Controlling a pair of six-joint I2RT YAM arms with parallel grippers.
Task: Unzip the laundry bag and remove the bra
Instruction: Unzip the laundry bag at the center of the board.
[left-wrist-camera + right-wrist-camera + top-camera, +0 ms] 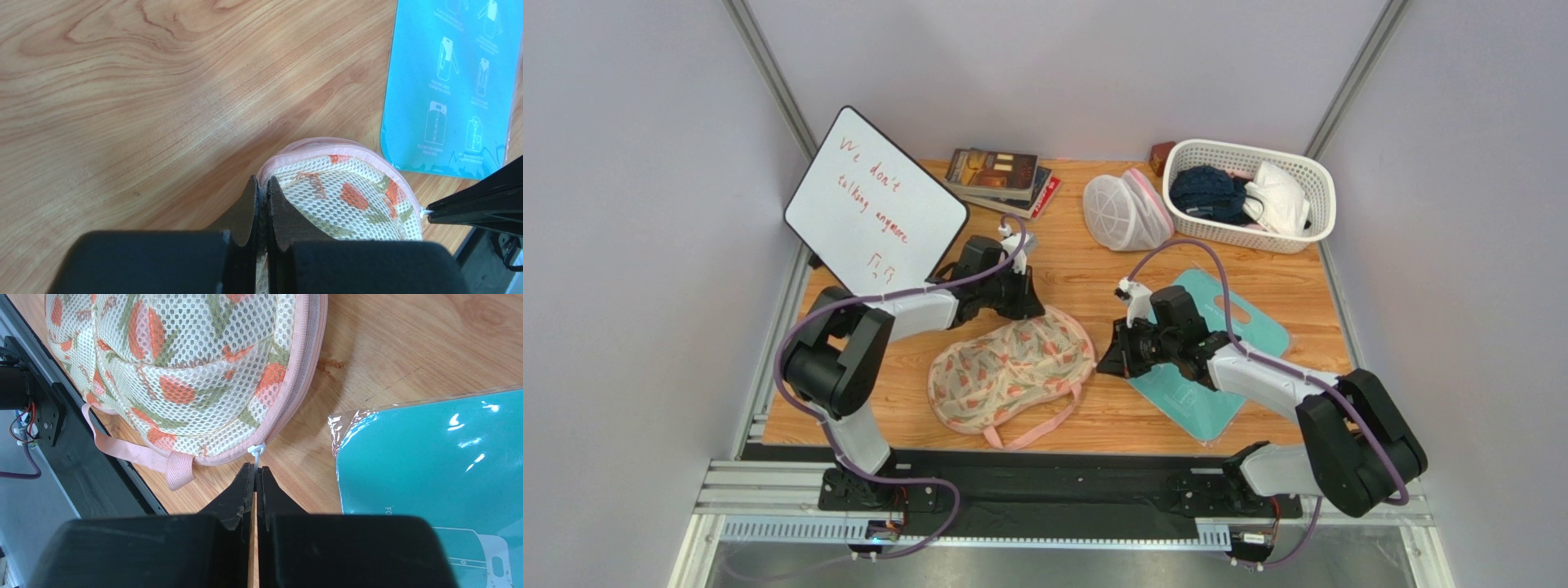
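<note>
Right tool [255, 470] is pinched shut on the white zipper pull [256, 451]; the laundry bag [184, 367] stretches leftward from it, your left tool [262, 184] clamping its far rim.

Bright, even overhead light, soft shadows on the wooden table [123, 92]. White glare spots flash off the teal folding board [436, 471]. Wood grain and the laundry bag [184, 367] mesh crisp up close.
</note>
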